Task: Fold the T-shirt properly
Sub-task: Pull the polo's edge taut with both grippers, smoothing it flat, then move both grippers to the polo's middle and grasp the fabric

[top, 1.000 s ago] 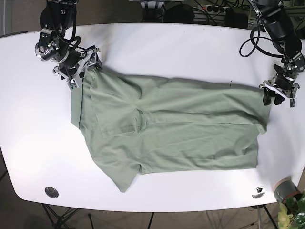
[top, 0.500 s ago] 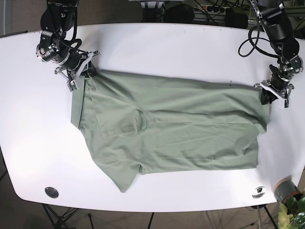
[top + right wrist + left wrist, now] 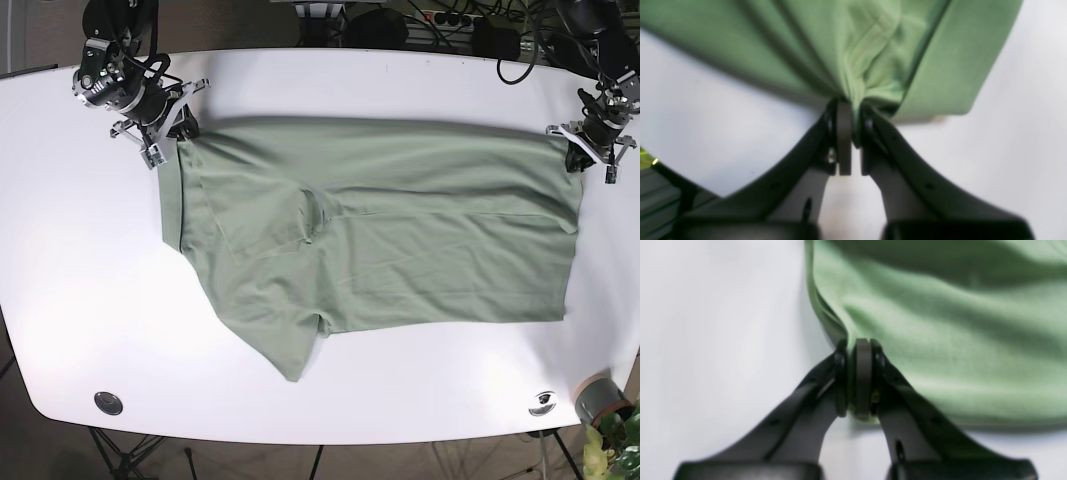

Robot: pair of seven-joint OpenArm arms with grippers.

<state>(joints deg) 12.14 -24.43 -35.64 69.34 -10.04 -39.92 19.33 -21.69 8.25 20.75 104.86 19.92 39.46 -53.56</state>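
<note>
T-shirt (image 3: 380, 240): soft matt green cloth, lightly creased. Table (image 3: 330, 85): smooth white, slight sheen.

The T-shirt (image 3: 380, 230) is showing a plain sage green with no print, the surface (image 3: 330, 85) is looking white, and both hands are showing black.

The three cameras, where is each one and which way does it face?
Base: overhead, looking down on the white table, green T-shirt and both arms.
Left wrist: behind the left gripper, shut on the shirt's corner.
Right wrist: behind the right gripper, pinching bunched cloth.
All three share the shirt.
</note>
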